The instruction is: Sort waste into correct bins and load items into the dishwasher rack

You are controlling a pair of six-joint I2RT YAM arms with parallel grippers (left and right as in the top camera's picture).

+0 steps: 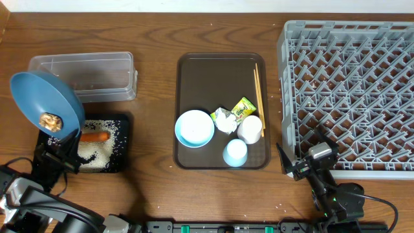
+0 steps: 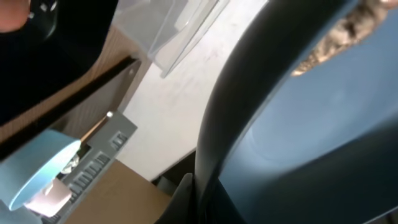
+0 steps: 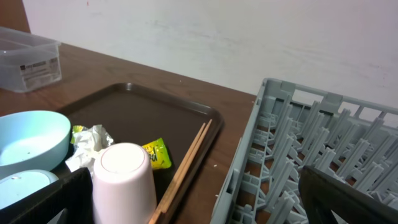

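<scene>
My left gripper [image 1: 60, 149] is shut on the lower rim of the dark blue plate [image 1: 44, 97], which is tilted steeply over the black tray [image 1: 127, 129]. A brown food lump [image 1: 50, 122] clings to the plate's face. In the left wrist view the plate [image 2: 311, 137] fills the right half of the frame, its rim pinched in my left gripper [image 2: 205, 196]. White rice [image 1: 97, 153] and an orange carrot [image 1: 95, 136] lie in the black tray. My right gripper [image 1: 299, 163] stands open by the grey dishwasher rack [image 1: 349, 90], holding nothing.
The clear tub [image 1: 90, 74] sits behind the black tray. On the brown serving tray [image 1: 213, 77] are a pale blue bowl [image 1: 194, 127], crumpled paper [image 1: 224, 120], a green-yellow wrapper [image 1: 244, 108], a whitish cup [image 1: 250, 129], a pale blue cup [image 1: 235, 153] and chopsticks [image 1: 258, 90].
</scene>
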